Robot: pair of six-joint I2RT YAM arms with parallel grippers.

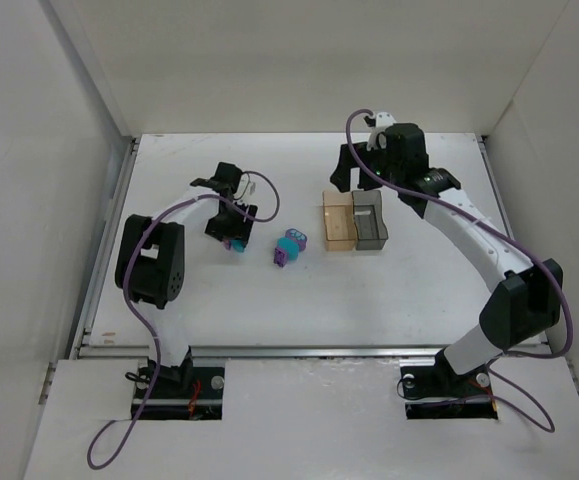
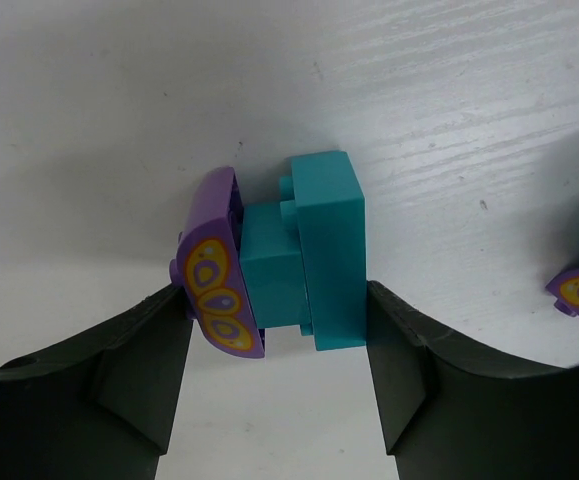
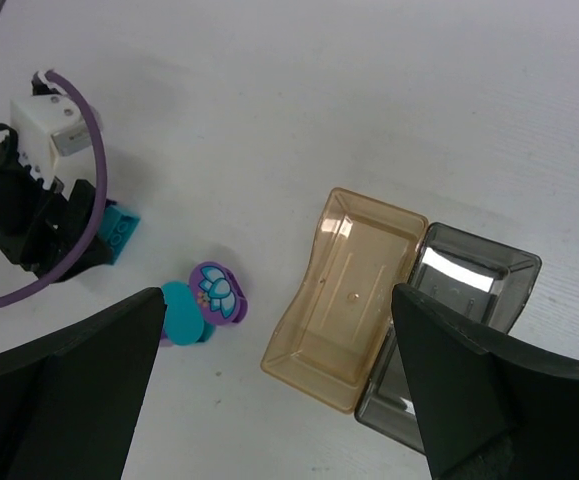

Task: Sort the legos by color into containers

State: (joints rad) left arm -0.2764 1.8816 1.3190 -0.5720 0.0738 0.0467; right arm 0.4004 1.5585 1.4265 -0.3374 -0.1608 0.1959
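The widest worry is the white surface (image 1: 419,290) between my two arms. My right arm hangs over the containers, so if my left arm carries toward them, the two could meet there.

Next are the containers. The amber bin (image 1: 337,221) and the grey bin (image 1: 370,220) stand touching along one long side. A loose drop could hit the shared rim and fall into the wrong one. Both look empty from my right wrist.

Then there is my load, a joined stack (image 1: 234,243) of three pieces in two colours locked together. If I drop it whole, one colour is mis-sorted whichever bin takes it. The purple piece (image 2: 219,290) is curved where my finger meets it, so I judge the stack could twist or squirt out under pressure. The outer teal brick (image 2: 324,250) gives a flat face on the other side.

My right jaws are spread wide, hold nothing and touch nothing, with the bins below them.

My left jaws are closed in on the joined stack, one finger against purple and the other against teal. I cannot tell whether the stack rests on the surface or hangs just above it. Another purple-and-teal cluster (image 1: 289,249) lies near, between me and the bins.
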